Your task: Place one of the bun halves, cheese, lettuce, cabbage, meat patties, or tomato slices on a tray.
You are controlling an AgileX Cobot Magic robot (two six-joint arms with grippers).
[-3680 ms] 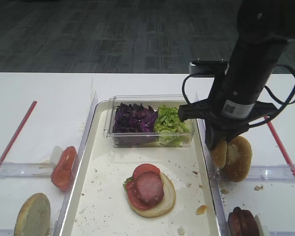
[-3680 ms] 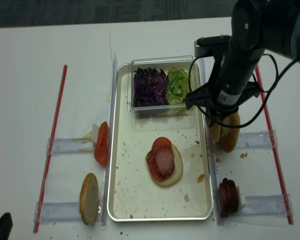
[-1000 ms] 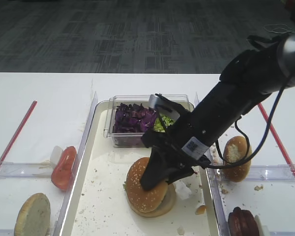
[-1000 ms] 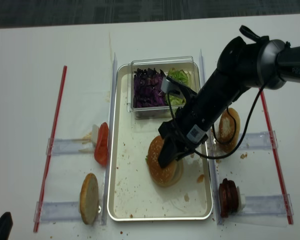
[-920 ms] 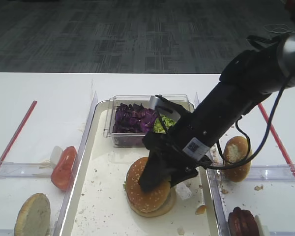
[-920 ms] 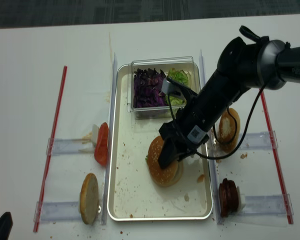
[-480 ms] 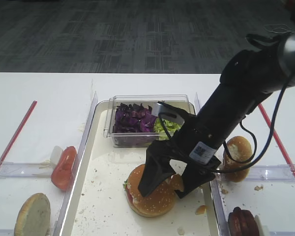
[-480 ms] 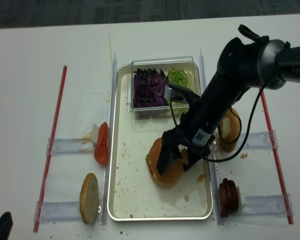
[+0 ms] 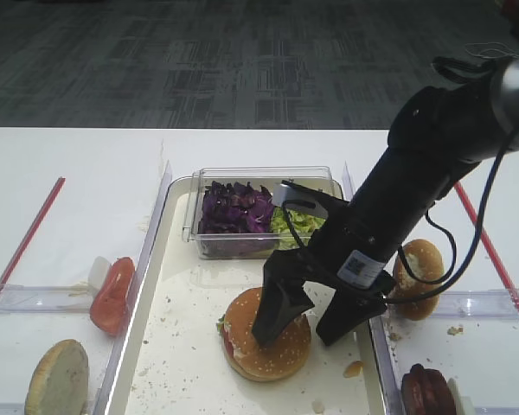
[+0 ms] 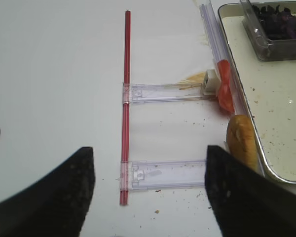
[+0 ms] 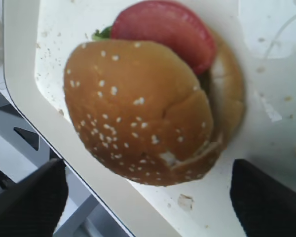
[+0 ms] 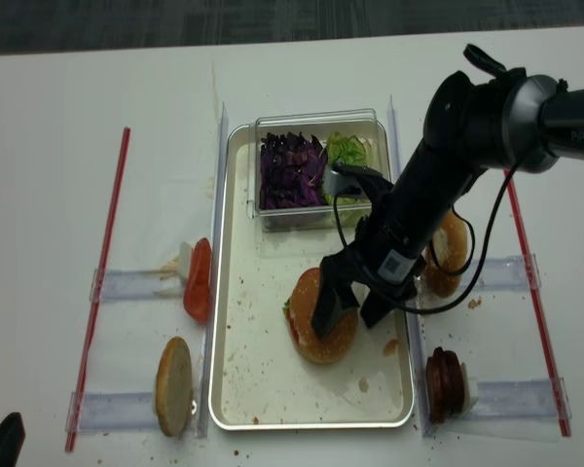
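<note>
Right hand point(image 9: 304, 322) stands over the tray point(image 9: 177, 363) with fingers spread apart, one over the seeded bun top point(image 9: 268, 333) and one to its right, without gripping it. Right wrist view: the bun top point(image 11: 138, 106) rests on a tomato slice point(image 11: 167, 29) and lower bun, inside the tray point(image 11: 19, 84). Left wrist view: left hand point(image 10: 150, 192) fingers apart, above the table point(image 10: 54, 89). Realsense view: bun top point(image 12: 321, 326) mid-tray.

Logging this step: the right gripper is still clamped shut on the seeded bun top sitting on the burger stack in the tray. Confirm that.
Not quite. The right gripper is open, its fingers spread, one over the seeded bun top and one to its right, as the exterior high view shows. The rest holds: the bun top sits on the burger stack in the tray.
</note>
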